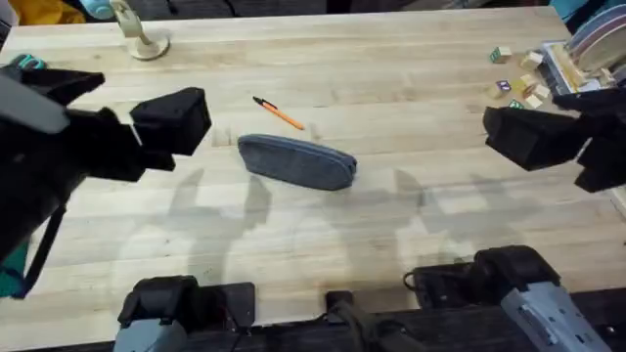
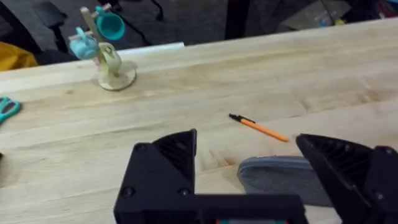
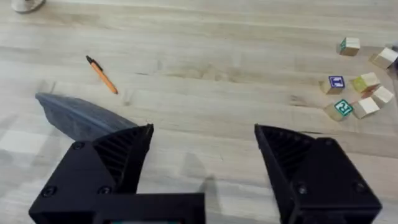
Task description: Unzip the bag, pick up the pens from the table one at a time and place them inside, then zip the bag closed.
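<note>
grey bag (image 1: 297, 161) lies mid-desk (image 1: 391, 88), orange pen (image 1: 279, 113) just beyond; left claw (image 2: 249, 168) and right claw (image 3: 202, 162) hover wide open, apart.

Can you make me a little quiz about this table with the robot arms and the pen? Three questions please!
1. True or false: the slim orange pen with a black tip is already inside the oblong grey fabric pouch.
2. What stands on the far left part of the light wooden table? A) a wooden stand hung with teal and blue cups B) a red kettle C) a stack of plates
3. Fill in: both the left gripper and the right gripper have their fingers ____.

Key:
1. False, the pen lies on the table just beyond the pouch.
2. A
3. open
</note>
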`<state>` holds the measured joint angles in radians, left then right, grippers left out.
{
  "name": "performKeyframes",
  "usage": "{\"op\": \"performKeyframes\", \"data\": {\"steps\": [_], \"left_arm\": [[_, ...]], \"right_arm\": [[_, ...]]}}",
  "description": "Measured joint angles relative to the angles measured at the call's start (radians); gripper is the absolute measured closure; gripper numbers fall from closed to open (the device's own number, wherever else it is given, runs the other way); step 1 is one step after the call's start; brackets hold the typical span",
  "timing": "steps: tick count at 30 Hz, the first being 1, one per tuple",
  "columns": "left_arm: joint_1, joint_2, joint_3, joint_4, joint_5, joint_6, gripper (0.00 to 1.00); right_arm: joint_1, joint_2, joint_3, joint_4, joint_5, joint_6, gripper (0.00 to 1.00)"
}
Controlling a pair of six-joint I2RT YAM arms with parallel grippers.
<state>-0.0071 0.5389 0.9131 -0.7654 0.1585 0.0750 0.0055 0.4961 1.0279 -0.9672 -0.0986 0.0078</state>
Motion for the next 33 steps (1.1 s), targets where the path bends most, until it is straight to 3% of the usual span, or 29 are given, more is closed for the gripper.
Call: {"op": "performKeyframes", "data": {"steps": [5,12,15,16,18,25,28,33], "left_arm": [[0.0,0.069,0.005,-0.01,0.01,0.065,0.008],[0.0,0.212,0.054,-0.014,0.014,0.232,0.009],[0.0,0.293,0.064,-0.034,0.014,0.34,0.01],[0.0,0.387,0.072,-0.039,0.014,0.45,0.01],[0.0,0.443,0.077,-0.039,0.018,0.53,0.01],[0.0,0.549,0.083,-0.033,0.071,0.834,0.008],[0.0,0.555,0.083,-0.012,0.111,0.922,0.008],[0.0,0.555,0.085,-0.001,0.145,0.983,0.008]], "right_arm": [[0.0,0.001,0.0,-0.001,0.0,0.0,0.004],[0.0,0.001,0.001,-0.001,0.0,0.0,0.004],[0.0,0.001,0.001,-0.001,0.0,0.0,0.004],[0.0,0.001,0.001,-0.001,0.0,0.0,0.004],[0.0,0.001,0.001,-0.003,0.0,0.0,0.004],[0.0,0.001,0.001,-0.006,0.0,0.0,0.003],[0.0,0.001,0.001,-0.006,0.0,0.0,0.003],[0.0,0.001,0.001,-0.006,0.0,0.0,0.003]]}}
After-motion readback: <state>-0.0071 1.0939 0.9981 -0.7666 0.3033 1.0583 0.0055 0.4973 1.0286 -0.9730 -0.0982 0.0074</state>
